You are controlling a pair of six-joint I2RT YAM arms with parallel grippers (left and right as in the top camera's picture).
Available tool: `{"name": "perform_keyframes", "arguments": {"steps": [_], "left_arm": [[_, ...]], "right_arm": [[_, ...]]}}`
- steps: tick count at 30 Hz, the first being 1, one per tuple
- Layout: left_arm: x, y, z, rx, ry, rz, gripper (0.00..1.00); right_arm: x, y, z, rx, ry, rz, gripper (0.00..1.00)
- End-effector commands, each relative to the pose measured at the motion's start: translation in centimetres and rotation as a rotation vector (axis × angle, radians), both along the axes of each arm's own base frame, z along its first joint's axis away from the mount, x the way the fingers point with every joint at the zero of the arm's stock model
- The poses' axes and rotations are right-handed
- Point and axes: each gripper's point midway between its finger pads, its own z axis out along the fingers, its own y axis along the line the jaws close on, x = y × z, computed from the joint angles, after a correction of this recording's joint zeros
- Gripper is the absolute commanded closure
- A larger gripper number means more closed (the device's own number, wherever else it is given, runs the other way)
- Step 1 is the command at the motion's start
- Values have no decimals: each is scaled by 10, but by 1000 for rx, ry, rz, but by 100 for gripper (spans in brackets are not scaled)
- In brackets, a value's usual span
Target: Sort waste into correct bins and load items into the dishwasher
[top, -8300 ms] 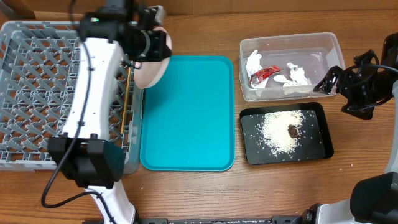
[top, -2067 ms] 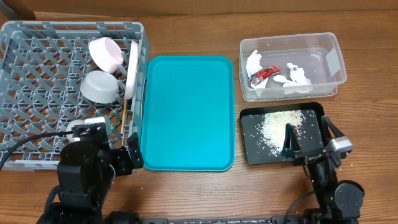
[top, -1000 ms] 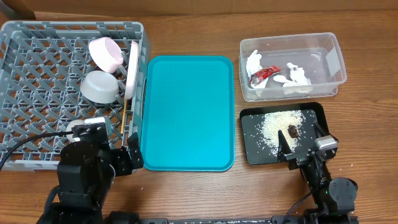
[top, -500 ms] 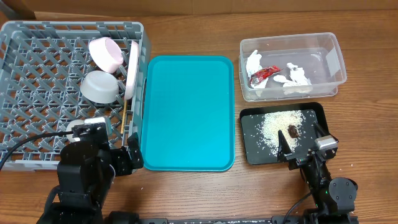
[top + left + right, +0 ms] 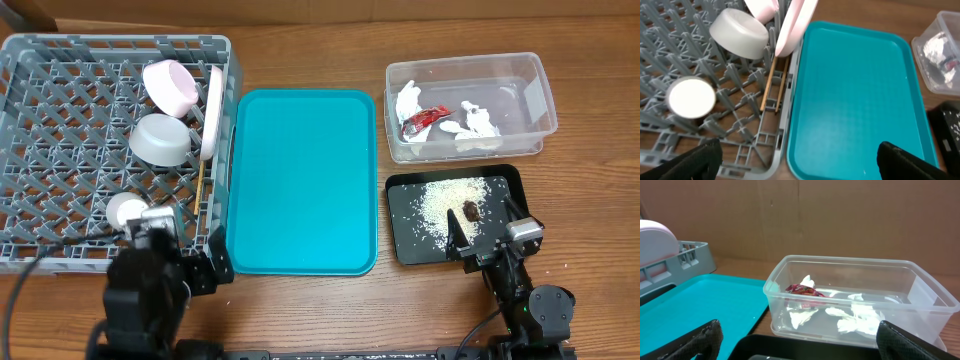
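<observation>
A wooden worktop [image 5: 310, 50] held a grey rack [image 5: 60, 130] on the left, a teal tray [image 5: 300, 180] with nothing on it in the middle, and two bins on the right. The rack carried the plate [image 5: 212, 110] on edge, a pink bowl [image 5: 170, 85], a grey bowl [image 5: 163, 138], a cup [image 5: 125, 210] and the chopsticks [image 5: 771, 85]. The clear tub [image 5: 540, 90] held the napkins [image 5: 478, 125] and wrapper [image 5: 425, 118], and the black tray [image 5: 410, 245] held the rice [image 5: 440, 205] and a brown lump [image 5: 469, 209], so sorting and loading looked finished. The left pincer [image 5: 800, 165] and right pincer [image 5: 800, 347] hung released and empty at the near edge.
</observation>
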Motion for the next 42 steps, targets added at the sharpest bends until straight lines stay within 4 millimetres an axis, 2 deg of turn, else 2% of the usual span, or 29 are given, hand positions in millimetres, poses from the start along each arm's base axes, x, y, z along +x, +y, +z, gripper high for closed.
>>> {"name": "perform_keyframes", "arguments": {"steps": [1, 5, 11, 18, 24, 28, 33, 42], "left_arm": [[1, -3, -32, -35, -36, 5, 0], [12, -6, -56, -77, -134, 13, 0], [32, -11, -70, -107, -308, -12, 0], [45, -12, -64, -106, -511, -20, 0], [52, -13, -38, -7, -724, -64, 0], [51, -13, -36, 61, -731, -83, 0], [52, -16, -76, 27, -570, -97, 0], [51, -19, -75, 22, -572, -112, 0]], "right_arm": [[0, -1, -2, -4, -5, -9, 0], [0, -1, -2, -4, -5, -9, 0], [0, -1, -2, -4, -5, -9, 0], [0, -1, -2, -4, -5, -9, 0], [0, -1, -2, -4, -5, -9, 0], [0, -1, -2, -4, -5, -10, 0], [0, -1, -2, -4, -4, -9, 0], [0, -1, -2, -4, -5, -9, 0]]}}
